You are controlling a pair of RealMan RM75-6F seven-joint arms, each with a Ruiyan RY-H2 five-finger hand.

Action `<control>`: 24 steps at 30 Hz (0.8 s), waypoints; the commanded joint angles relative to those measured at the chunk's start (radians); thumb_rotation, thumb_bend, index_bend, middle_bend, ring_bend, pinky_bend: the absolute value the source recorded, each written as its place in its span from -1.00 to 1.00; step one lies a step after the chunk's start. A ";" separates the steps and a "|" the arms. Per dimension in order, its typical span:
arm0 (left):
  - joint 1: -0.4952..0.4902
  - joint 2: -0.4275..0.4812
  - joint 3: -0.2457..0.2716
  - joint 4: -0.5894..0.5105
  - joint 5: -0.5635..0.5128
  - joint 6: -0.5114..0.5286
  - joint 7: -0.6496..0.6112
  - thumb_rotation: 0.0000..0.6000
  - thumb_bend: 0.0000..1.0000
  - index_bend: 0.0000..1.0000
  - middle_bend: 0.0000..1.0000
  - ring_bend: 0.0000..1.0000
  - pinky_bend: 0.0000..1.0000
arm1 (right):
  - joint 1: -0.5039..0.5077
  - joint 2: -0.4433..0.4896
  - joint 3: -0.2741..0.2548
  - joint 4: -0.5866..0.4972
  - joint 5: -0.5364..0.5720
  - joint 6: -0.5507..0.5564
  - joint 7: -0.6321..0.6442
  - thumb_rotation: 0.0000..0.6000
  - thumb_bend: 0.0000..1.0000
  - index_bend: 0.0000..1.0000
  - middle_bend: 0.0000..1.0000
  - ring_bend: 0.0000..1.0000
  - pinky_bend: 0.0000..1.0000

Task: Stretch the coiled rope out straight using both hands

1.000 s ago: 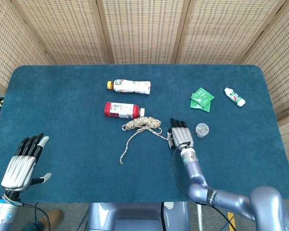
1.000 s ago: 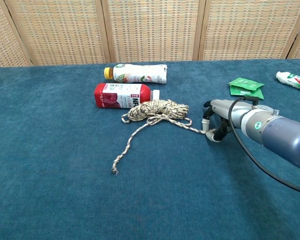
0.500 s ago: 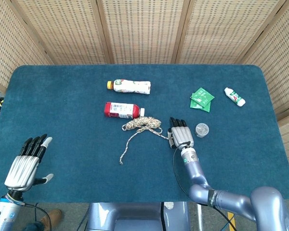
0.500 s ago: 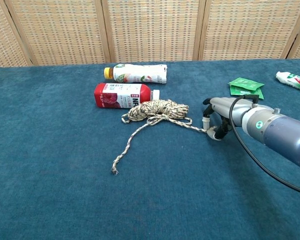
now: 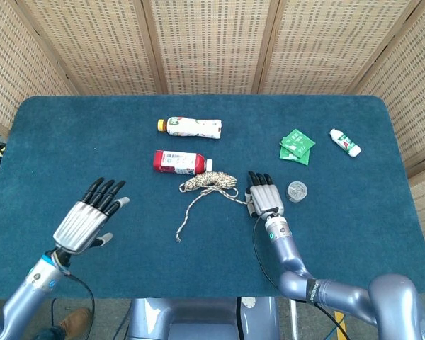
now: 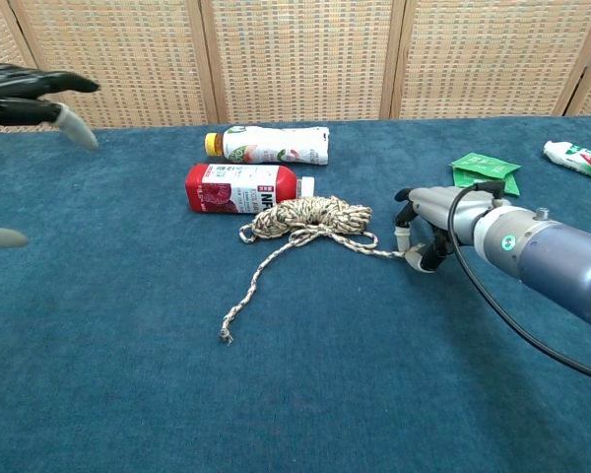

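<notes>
Right robot hand (image 5: 264, 198) pinches one end of the rope (image 5: 208, 183), which lies mostly coiled mid-tabletop (image 5: 354, 234) beside a red bottle (image 5: 179, 162). Left robot hand (image 5: 88, 218) hovers spread wide, holding nothing, well apart from the rope.

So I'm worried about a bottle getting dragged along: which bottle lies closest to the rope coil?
The red bottle, lying on its side right beside the coil. The white bottle with the yellow cap lies farther back.
</notes>
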 commanded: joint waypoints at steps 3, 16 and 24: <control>-0.193 -0.111 -0.017 0.204 0.135 -0.133 -0.167 1.00 -0.92 -0.19 -1.00 -1.00 -1.00 | 0.004 -0.002 0.004 0.003 0.005 -0.011 -0.003 1.00 -0.01 0.31 -1.00 -1.00 -1.00; -0.353 -0.275 0.039 0.427 0.232 -0.220 -0.150 1.00 -0.75 -0.08 -1.00 -1.00 -1.00 | 0.002 -0.004 0.003 0.031 0.006 -0.050 0.020 1.00 -0.01 0.33 -1.00 -1.00 -1.00; -0.371 -0.358 0.091 0.544 0.226 -0.227 -0.140 1.00 -0.61 -0.08 -1.00 -1.00 -1.00 | -0.003 -0.007 -0.001 0.062 0.004 -0.071 0.038 1.00 -0.01 0.33 -1.00 -1.00 -1.00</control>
